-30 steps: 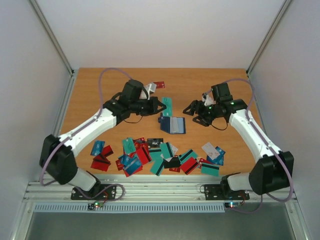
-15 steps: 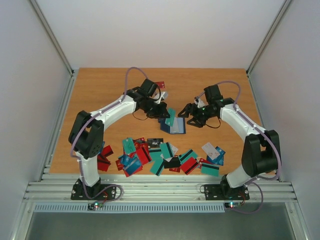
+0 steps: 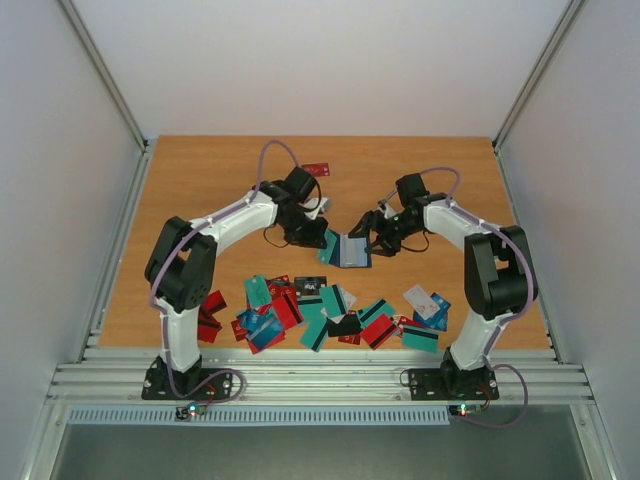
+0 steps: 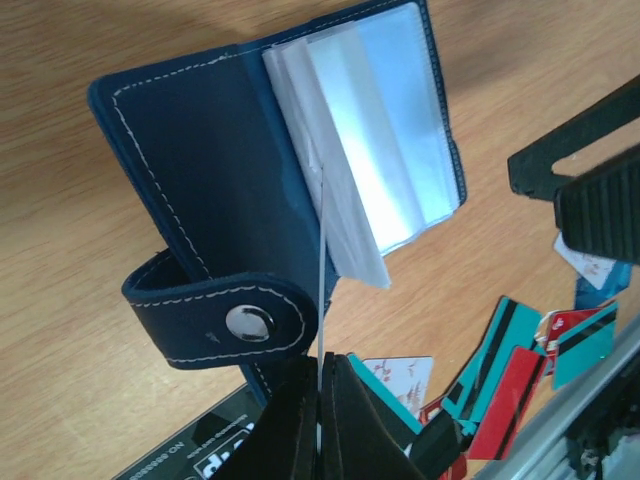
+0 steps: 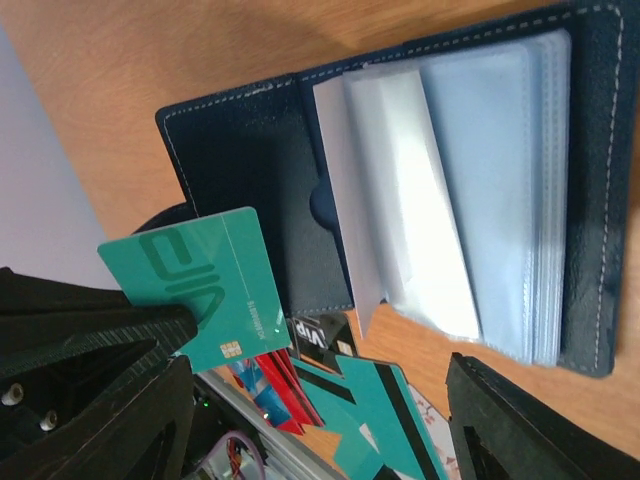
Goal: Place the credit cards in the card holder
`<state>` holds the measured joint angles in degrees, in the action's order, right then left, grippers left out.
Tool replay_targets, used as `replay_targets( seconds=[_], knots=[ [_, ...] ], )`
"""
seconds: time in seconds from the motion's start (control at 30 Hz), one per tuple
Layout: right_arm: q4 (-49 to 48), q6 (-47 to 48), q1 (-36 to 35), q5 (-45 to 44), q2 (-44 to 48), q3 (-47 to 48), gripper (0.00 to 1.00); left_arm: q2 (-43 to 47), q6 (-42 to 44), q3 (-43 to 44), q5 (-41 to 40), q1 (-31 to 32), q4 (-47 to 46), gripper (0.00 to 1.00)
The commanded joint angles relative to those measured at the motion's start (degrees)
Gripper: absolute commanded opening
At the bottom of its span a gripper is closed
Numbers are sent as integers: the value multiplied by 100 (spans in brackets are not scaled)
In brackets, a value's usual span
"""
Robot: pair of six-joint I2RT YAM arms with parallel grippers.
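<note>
The card holder (image 4: 200, 170) lies open on the wooden table (image 4: 80, 390), with its snap strap (image 4: 215, 320) extended and its clear sleeves (image 4: 385, 130) fanned to the right. The left gripper (image 4: 320, 378) is clamped on a thin card (image 4: 322, 270) seen edge-on, whose far edge is still short of the sleeves. Loose teal, red and white credit cards (image 4: 500, 350) lie at lower right.

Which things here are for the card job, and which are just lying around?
For the job: teal card pinched in the left gripper; open card holder; pile of credit cards; open right gripper by the holder.
Just lying about: wooden table; purple cables; metal rail.
</note>
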<state>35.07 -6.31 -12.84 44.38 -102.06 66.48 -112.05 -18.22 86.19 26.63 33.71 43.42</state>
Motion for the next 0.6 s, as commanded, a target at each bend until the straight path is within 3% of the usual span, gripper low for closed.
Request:
replay_targets(
  seconds=[0.0,0.57],
  knots=[
    [-153,160,17,180,-273,305,70,-64,269,-122,-282,-39,127,0],
    [-147,427,14,-162,-738,351,66,-317,234,-169,-256,-32,70,0]
  ],
)
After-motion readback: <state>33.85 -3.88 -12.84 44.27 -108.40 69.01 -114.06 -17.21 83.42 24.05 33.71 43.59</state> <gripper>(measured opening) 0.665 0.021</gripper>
